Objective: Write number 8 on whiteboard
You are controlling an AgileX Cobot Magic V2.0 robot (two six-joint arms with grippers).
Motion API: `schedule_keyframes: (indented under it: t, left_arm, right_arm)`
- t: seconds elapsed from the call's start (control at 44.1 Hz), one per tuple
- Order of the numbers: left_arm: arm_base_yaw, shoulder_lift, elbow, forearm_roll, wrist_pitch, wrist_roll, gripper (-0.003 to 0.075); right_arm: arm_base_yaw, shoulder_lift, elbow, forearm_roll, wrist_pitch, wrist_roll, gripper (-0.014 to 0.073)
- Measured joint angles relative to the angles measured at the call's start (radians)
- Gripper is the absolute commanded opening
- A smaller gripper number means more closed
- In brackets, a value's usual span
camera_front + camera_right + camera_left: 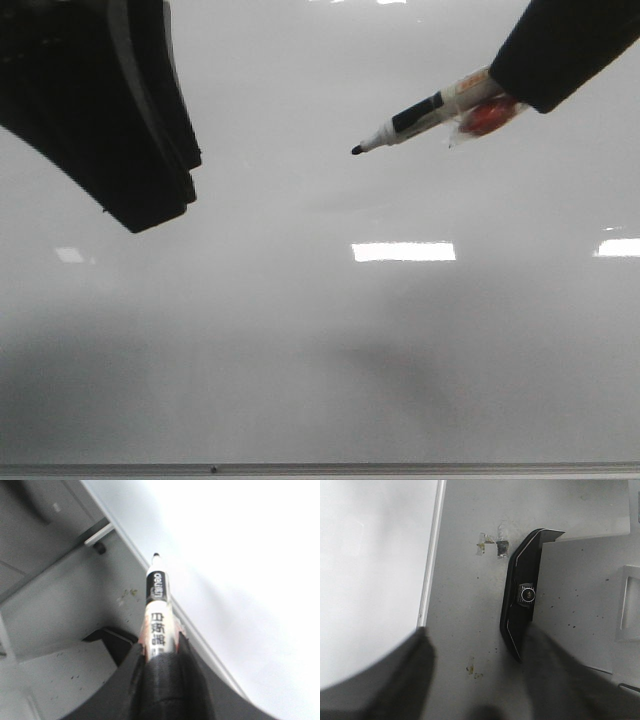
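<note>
Front view: right gripper (500, 90) clamped on marker pen (415, 118), tip uncapped, pointing left, above whiteboard (300, 350). No 8 drawn on board yet. Left gripper (150, 200) at upper left, off to board's side; fingers (415, 680) spread apart, holding nothing.

This looks like a robot lab or test workspace: a glossy whiteboard (300, 330) lies flat on a scuffed, stained grey desk (470, 610) bearing tape scraps (482, 542) and a black bracket (520, 595).
</note>
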Motion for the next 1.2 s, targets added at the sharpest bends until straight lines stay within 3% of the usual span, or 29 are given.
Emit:
schedule_keyframes:
  t: [0.045, 0.136, 0.318, 0.613, 0.726, 0.908, 1.044, 1.203]
  left_arm:
    - [0.005, 0.0, 0.0, -0.002, 0.0, -0.002, -0.0018]
    - [0.045, -0.003, 0.0, -0.032, 0.0, -0.007, -0.0019]
    - [0.223, -0.101, 0.098, -0.13, -0.075, -0.008, -0.0019]
    - [0.468, -0.612, 0.522, -0.299, -0.486, -0.008, -0.0019]
    - [0.49, -0.854, 0.683, -0.366, -0.606, -0.008, -0.0019]
    - [0.492, -1.196, 0.82, -0.393, -0.686, -0.008, -0.0019]
    - [0.492, -1.333, 0.86, -0.4, -0.73, -0.008, -0.0019]
    - [0.492, -1.365, 0.871, -0.403, -0.745, -0.008, -0.0019]
  right_arm:
    - [-0.004, -0.002, 0.002, 0.005, -0.017, 0.0, -0.0058]
    - [-0.006, -0.002, 0.004, 0.032, -0.047, 0.0, -0.0058]
    - [-0.006, -0.002, 0.006, 0.074, -0.132, 0.0, -0.0058]
    - [-0.006, 0.072, 0.006, 0.144, -0.256, 0.0, -0.0058]
    - [-0.006, 0.115, 0.006, 0.163, -0.314, 0.0, -0.0058]
    - [-0.006, 0.178, -0.022, 0.186, -0.366, 0.0, -0.0058]
    - [-0.006, 0.241, -0.088, 0.19, -0.376, -0.002, -0.0058]
    - [-0.004, 0.313, -0.152, 0.202, -0.367, -0.002, -0.0058]
